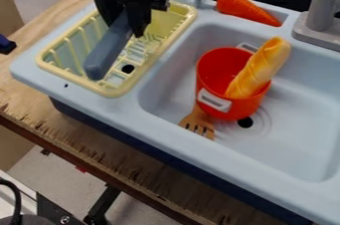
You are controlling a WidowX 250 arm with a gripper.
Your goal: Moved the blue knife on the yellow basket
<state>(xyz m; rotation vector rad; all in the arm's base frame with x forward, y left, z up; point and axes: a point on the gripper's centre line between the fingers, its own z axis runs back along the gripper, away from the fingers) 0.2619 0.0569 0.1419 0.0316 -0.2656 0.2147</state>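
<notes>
Black cable, lower left, nearest. Blue knife clamped near one end in the hand, tilted over the yellow basket; contact unclear. Risk: released at this slant, being long, it could tip half outside. Looks dull blue-grey, smooth, broad, lower end rounded.

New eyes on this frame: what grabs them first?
Probably the bright red pot in the sink, with a yellow loaf leaning out. Then the blue knife, slanting from the black pincer over the yellow basket, and the orange carrot behind the basin.
</notes>
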